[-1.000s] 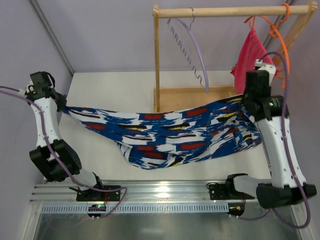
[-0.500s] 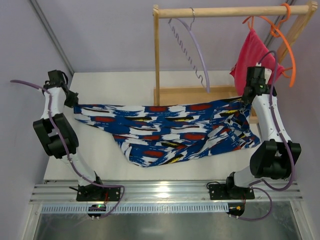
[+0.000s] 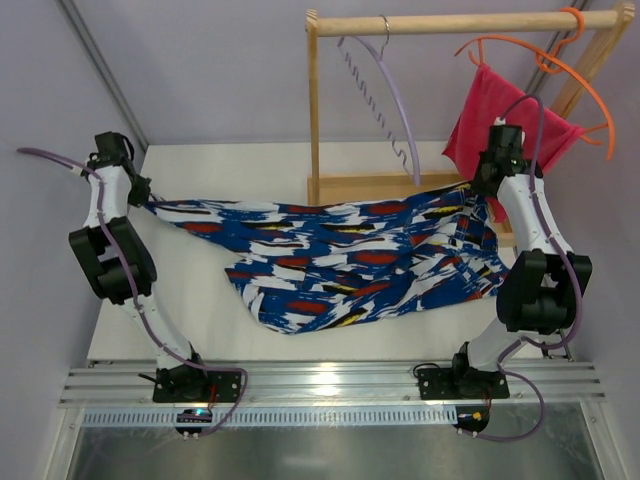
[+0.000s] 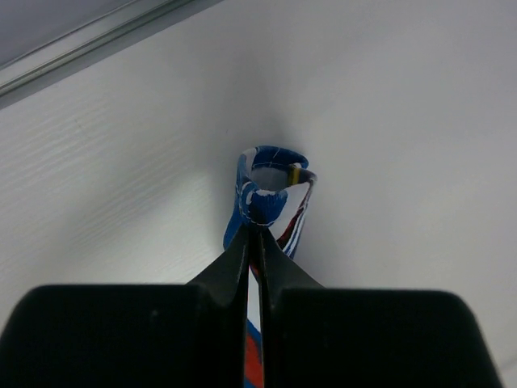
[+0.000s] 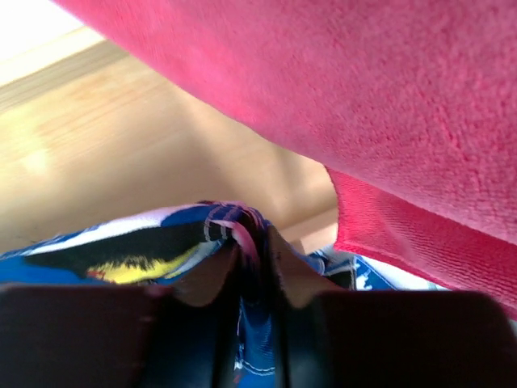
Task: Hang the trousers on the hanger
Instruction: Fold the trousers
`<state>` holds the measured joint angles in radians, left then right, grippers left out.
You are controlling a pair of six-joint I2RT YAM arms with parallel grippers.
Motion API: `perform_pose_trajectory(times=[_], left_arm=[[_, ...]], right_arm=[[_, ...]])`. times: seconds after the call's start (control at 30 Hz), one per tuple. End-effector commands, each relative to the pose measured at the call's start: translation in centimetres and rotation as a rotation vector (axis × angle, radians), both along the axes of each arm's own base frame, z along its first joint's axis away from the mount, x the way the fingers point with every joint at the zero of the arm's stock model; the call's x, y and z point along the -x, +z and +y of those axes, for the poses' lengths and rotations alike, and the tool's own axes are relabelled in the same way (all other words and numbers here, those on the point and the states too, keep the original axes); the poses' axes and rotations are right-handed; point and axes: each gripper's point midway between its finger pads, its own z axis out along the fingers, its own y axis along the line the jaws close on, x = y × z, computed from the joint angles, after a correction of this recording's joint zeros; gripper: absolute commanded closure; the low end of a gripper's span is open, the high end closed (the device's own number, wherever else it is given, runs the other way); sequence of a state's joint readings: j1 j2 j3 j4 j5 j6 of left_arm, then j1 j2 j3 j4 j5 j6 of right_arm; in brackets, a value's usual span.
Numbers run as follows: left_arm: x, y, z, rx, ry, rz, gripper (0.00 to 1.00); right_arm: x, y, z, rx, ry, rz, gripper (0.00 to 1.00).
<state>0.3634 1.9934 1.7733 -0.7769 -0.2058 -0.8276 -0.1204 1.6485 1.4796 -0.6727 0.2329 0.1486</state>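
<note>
The blue patterned trousers (image 3: 330, 255) hang stretched between my two grippers, their middle sagging onto the white table. My left gripper (image 3: 140, 200) at the far left is shut on one end; in the left wrist view a small loop of the trousers (image 4: 263, 190) sticks out past the gripper (image 4: 254, 230). My right gripper (image 3: 482, 190) is starting to open on the other end, beside the rack's base; a fold of the trousers (image 5: 145, 242) sits between its fingers (image 5: 252, 242). The lavender hanger (image 3: 397, 100) hangs empty from the wooden rail, behind the trousers.
A wooden rack (image 3: 460, 22) with a flat base (image 3: 390, 185) stands at the back right. An orange hanger (image 3: 560, 70) carrying a pink-red cloth (image 3: 490, 115) hangs right above my right wrist; the cloth (image 5: 363, 97) fills the top of the right wrist view. A grey wall lies left.
Both grippers moved back toward the rack, carrying the trousers farther from the near edge. The right arm pushed into the pink-red cloth, and the orange hanger swung up and tilted.
</note>
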Motion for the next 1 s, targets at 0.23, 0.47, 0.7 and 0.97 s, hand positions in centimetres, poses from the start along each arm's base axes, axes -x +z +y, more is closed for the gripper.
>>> perform_pose_trajectory(times=[0.23, 0.47, 0.7, 0.97], left_arm=[[-0.7, 3.8, 0.0, -0.057, -0.047, -0.034, 0.44], [2.4, 8.2, -4.3, -0.235, -0.164, 0.02, 0.28], [7.3, 8.5, -12.9, -0.225, -0.406, -0.046, 0.3], [14.7, 1.8, -21.5, -0.101, -0.629, 0.051, 0.3]], right_arm=[[-0.8, 4.7, 2.6, -0.076, 0.084, -0.145, 0.52], [3.1, 6.4, 5.4, -0.084, 0.113, -0.152, 0.48], [7.2, 8.1, 13.0, -0.199, 0.342, -0.207, 0.54], [13.5, 4.9, 27.5, -0.322, 0.763, -0.166, 0.54]])
